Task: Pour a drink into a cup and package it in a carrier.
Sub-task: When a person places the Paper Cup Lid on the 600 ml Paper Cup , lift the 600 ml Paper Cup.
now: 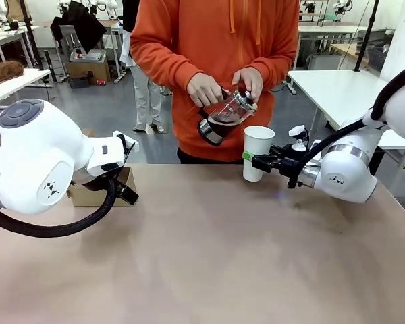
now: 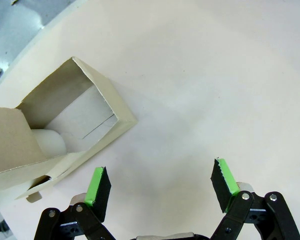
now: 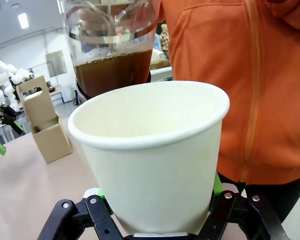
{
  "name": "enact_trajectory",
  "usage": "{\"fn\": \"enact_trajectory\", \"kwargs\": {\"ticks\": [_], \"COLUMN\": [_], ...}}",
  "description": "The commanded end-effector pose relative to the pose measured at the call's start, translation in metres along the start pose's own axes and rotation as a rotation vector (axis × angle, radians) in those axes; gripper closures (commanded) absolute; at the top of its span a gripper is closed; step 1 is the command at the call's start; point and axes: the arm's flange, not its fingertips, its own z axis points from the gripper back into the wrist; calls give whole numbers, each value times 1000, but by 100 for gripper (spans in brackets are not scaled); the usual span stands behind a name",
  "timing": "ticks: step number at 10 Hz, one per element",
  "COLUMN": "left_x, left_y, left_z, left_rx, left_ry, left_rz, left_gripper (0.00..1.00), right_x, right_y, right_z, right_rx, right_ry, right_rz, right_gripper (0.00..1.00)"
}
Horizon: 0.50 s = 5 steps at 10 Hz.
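A person in an orange hoodie holds the glass pitcher (image 1: 224,116) tilted in both hands, just above and left of the cup's rim. The dark brown drink (image 3: 112,70) fills its lower part. My right gripper (image 1: 255,160) is shut on the tall white paper cup (image 1: 257,150), holding it upright at the table's far edge. In the right wrist view the cup (image 3: 150,155) sits between the fingers of the right gripper (image 3: 160,196), and what shows of its inside is white. The brown cardboard carrier (image 1: 94,194) stands at the left. My left gripper (image 2: 161,180) hangs open over bare table beside the carrier (image 2: 97,105).
The brown table (image 1: 209,256) stretches bare across the middle and front. The left arm's white body (image 1: 40,162) fills the left side and covers part of the carrier. Something pale and rounded (image 2: 49,142) lies inside one carrier slot. White tables and other gear stand far behind the person.
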Motion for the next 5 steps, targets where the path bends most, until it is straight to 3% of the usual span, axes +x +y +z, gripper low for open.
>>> {"fn": "enact_trajectory", "kwargs": {"ticks": [1, 5], "left_x": [0, 0], "left_y": [0, 0], "left_z": [0, 0], "left_rx": [-1, -1], "left_ry": [-1, -1], "left_rz": [0, 0], "left_gripper": [0, 0], "right_x": [3, 3], "right_y": [1, 1], "right_z": [0, 0], "right_rx": [2, 2], "right_ry": [-6, -6], "right_rz": [2, 2], "right_gripper": [20, 20]}}
